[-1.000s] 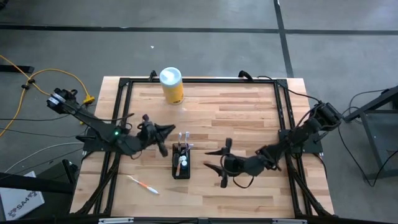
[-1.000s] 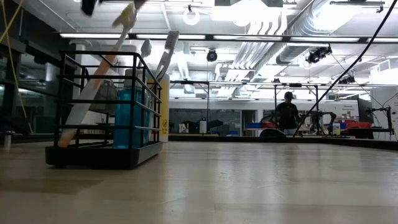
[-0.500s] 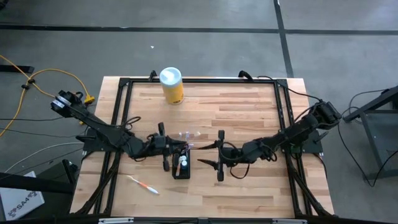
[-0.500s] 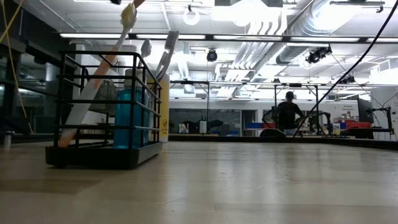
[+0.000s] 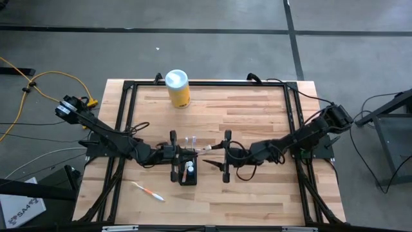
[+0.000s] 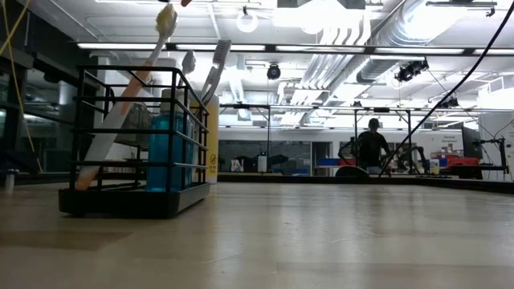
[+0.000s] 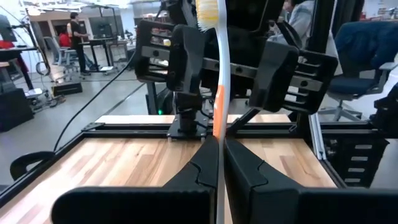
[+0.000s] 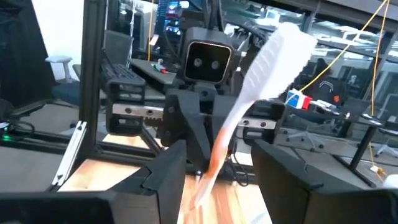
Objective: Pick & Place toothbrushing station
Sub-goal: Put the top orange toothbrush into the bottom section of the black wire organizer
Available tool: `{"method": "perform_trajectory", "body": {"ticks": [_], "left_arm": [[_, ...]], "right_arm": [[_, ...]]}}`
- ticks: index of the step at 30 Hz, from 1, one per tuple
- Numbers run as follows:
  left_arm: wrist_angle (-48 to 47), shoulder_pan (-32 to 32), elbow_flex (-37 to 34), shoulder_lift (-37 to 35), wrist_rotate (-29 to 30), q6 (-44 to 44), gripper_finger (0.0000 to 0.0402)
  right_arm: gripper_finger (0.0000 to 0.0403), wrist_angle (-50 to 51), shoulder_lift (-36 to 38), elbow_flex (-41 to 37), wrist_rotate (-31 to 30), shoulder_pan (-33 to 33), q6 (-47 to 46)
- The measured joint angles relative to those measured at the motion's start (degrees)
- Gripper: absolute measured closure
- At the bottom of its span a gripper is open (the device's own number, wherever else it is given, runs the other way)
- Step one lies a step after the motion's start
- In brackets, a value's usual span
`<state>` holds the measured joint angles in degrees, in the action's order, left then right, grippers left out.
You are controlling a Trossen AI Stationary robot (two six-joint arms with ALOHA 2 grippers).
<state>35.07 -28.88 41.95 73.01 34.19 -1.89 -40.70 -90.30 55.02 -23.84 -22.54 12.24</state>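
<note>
The toothbrushing station (image 5: 187,171), a small black wire holder, stands on the wooden table (image 5: 257,116) in the front half, a little left of the middle. From table height I see inside it a blue bottle (image 6: 166,152) and some toothbrushes leaning out over its top.

The left gripper (image 5: 174,165) is high above the station, with its fingers over the back part. Its fingers (image 7: 202,171) are pressed together on a thin white and orange toothbrush (image 7: 219,93), which stands upright between them.

The right gripper (image 5: 224,165) is to the right of the station, near but not touching it. Its jaws are wide and hold nothing; the same toothbrush shows in the gap between them.

A yellow canister (image 5: 177,88) with a white lid stands far behind the station, near the table's back edge. One more toothbrush (image 5: 149,191) lies flat in front of the station, to its left.
</note>
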Motion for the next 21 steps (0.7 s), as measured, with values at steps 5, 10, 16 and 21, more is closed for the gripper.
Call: {"method": "perform_trajectory", "body": {"ticks": [5, 10, 16, 21], "left_arm": [[0.2, 0.0, 0.0, 0.0, -2.5, -0.1, 0.0399], [0.2, 0.0, 0.0, 0.0, -2.6, -0.3, 0.0399], [0.1, 0.0, 0.0, 0.0, -2.6, -0.3, 0.0399], [0.0, 0.0, 0.0, 0.0, -2.6, -0.3, 0.0399]], "right_arm": [[0.0229, -1.1, 0.0, 0.0, 0.3, 0.6, 0.0], [0.0229, -2.6, 0.0, 0.0, 2.6, 1.0, 0.1], [0.0229, -4.6, 0.0, 0.0, 3.2, 0.9, 0.1], [0.0229, -5.1, 0.0, 0.0, 3.5, 1.0, 0.1]]}}
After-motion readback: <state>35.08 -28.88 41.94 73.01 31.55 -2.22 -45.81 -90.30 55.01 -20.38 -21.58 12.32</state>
